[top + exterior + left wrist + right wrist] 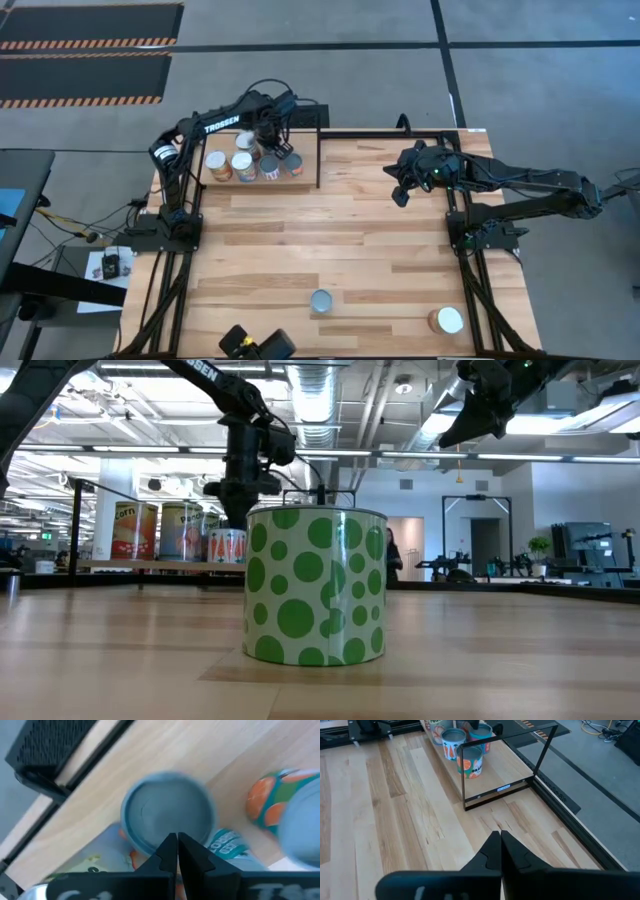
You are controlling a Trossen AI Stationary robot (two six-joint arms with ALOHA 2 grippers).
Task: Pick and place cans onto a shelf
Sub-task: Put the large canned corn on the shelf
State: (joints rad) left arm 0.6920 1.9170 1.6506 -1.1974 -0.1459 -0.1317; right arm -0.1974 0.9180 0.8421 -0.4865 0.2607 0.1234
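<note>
The shelf [305,150], a light-wood board in a black rod frame, stands at the table's far left. Several cans [243,166] stand upright on it. My left gripper [176,845] is shut and points straight down over the bluish-grey top of one of those cans [167,812]. My right gripper [400,195] hangs shut in the air over the table's far right, touching nothing. Two more cans stand on the table near its front edge: a green-dotted one [315,585] with a bluish top [322,301], and a white-topped one [448,320]. My left gripper's shut fingertips [170,851] stand from above over the round top of the bluish-grey can [150,815], near its rim. I cannot tell whether they touch it. The can stands upright on the shelf board.
The shelf's black frame [465,780] rises along its right side, with bare board [505,770] beside the cans. The middle of the plank table [330,230] is open. A dark device [255,345] sits at the front edge.
</note>
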